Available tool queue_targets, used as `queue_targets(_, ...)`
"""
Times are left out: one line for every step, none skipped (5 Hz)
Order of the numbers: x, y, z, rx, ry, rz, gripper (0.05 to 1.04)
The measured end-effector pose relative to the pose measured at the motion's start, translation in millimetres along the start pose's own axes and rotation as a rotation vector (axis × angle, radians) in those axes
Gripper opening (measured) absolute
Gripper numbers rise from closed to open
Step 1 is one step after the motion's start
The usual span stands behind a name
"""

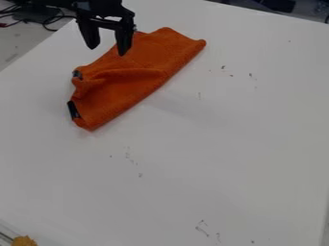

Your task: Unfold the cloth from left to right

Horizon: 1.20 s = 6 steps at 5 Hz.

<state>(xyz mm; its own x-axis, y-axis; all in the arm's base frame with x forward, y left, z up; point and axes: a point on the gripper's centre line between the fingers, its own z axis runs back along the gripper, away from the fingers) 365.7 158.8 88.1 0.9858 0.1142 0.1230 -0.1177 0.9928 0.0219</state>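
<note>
your black two-finger gripper [107, 46]: spread wide | step: likely pre-grasp on folded orange cloth [143, 63] | next: you pinch its left edge

You won't find any text, label or brand that you can read here. No number or sign is clear enough for you to make out.

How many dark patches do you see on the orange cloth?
2. The upper patch is at the left edge of the cloth; the lower patch is on that edge too, near the bottom corner. Folds may hide more.
</note>
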Motion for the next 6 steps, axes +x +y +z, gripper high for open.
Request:
queue_targets(-5.7, -1.5, -16.5, -0.014, 0.044, -0.001, 1.0)
queue_targets(-19.3, 9.9, -24.8, -0.012, 0.071, 0.019, 1.001)
queue_targets(-26.1, 34.0, -24.3, 0.007, 0.063, 0.047, 1.0)
queue_targets(-32.7, 53.2, -24.1, 0.026, 0.057, 0.069, 1.0)
queue_targets(-36.1, 65.6, -27.8, 0.034, 0.027, 0.102, 1.001)
queue_targets(-24.5, 65.7, -39.8, 0.006, 0.02, 0.088, 1.0)
